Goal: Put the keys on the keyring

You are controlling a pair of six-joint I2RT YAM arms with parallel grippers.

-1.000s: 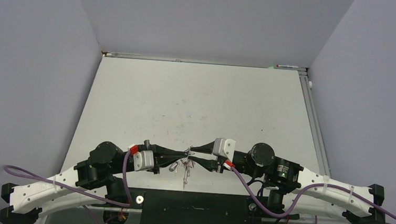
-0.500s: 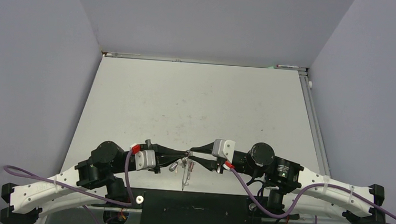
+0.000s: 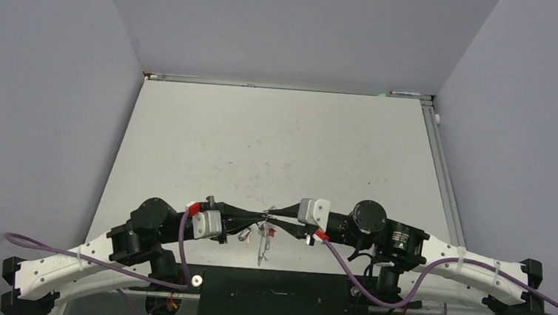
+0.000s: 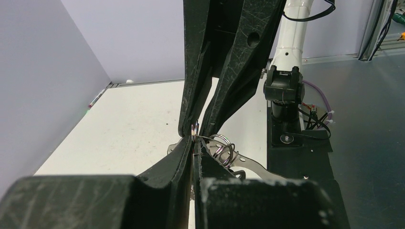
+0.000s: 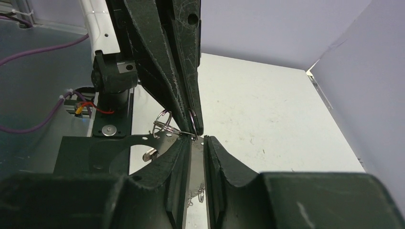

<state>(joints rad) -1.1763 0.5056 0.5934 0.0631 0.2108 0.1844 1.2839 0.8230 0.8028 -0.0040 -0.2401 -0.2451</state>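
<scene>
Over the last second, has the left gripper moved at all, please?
Yes. The left gripper has edged slightly to the right, judged against the fixed black base plate beneath it.

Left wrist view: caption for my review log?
Left gripper and right gripper meet tip to tip over the table, jaws pinching the keyring between them.

- No word, number or brand mark can be read in any of the three views.
- Lower right of the overhead frame: a small pale label [image 3: 402,239] sits on the right arm's dark motor housing [image 3: 391,245], its print too small to make out.
</scene>
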